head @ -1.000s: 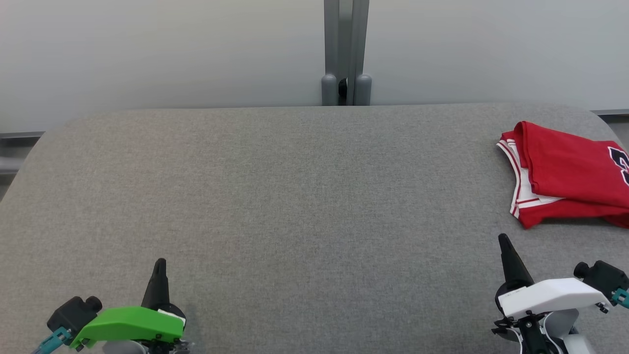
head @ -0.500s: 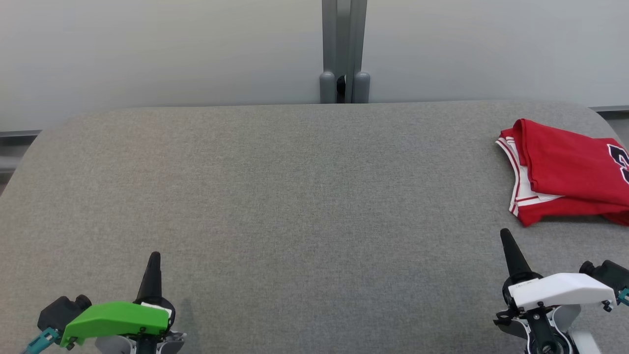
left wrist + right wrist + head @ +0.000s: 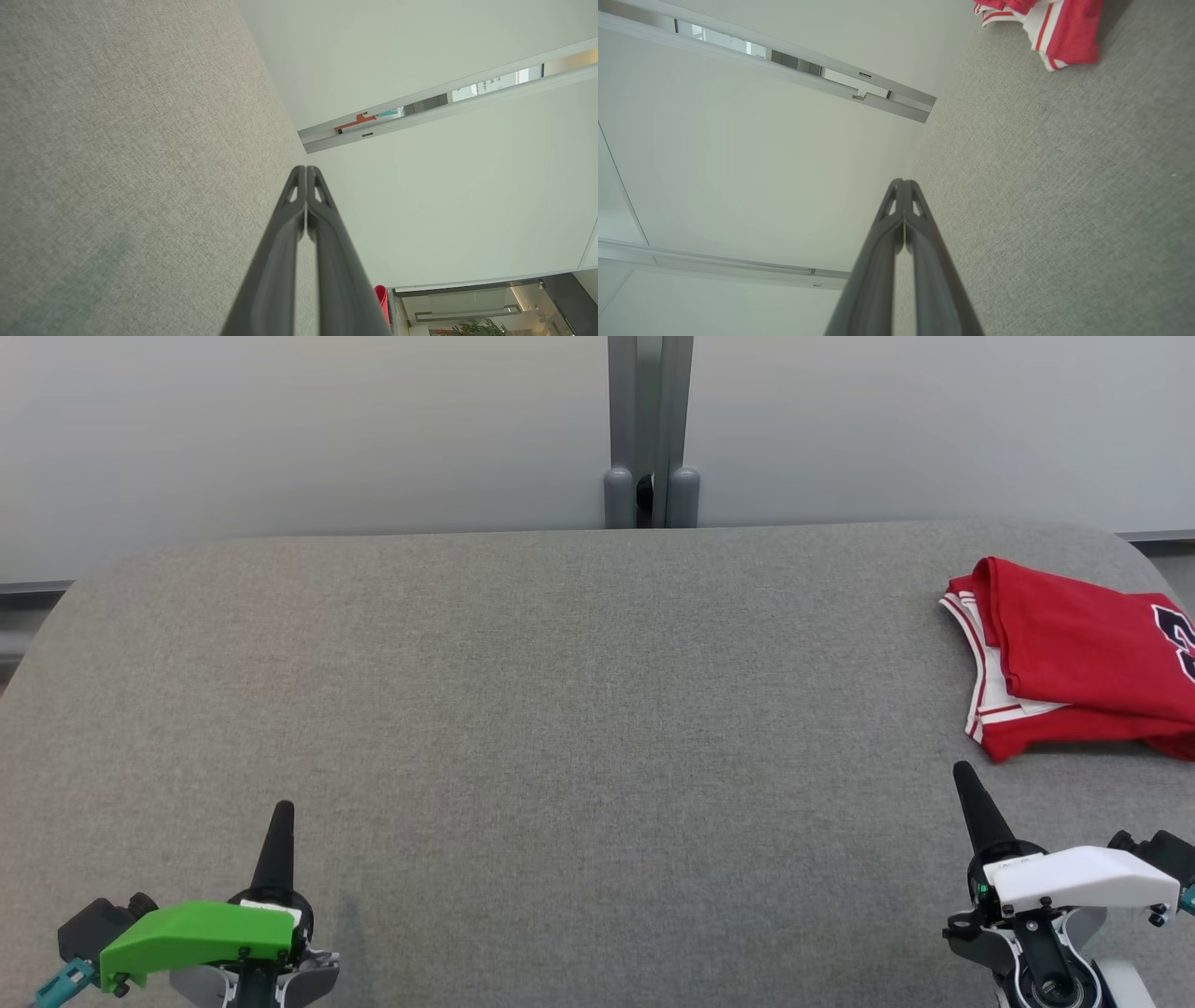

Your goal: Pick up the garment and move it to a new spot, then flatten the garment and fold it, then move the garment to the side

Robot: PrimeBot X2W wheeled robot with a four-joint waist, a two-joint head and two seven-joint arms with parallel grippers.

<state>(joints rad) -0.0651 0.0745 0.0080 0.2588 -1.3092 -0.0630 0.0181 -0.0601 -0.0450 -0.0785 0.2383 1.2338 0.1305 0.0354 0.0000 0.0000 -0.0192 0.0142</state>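
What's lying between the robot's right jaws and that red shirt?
Nothing. The head view shows a bare strip of the grey table between the right jaws and the folded red shirt; the right wrist view agrees.

Garment point(image 3: 1074, 653) lies on the table point(image 3: 560, 709) at three o'clock. Left gripper point(image 3: 282, 814) at seven, right gripper point(image 3: 963, 775) at five, near the garment; a post point(image 3: 651, 429) behind at twelve.
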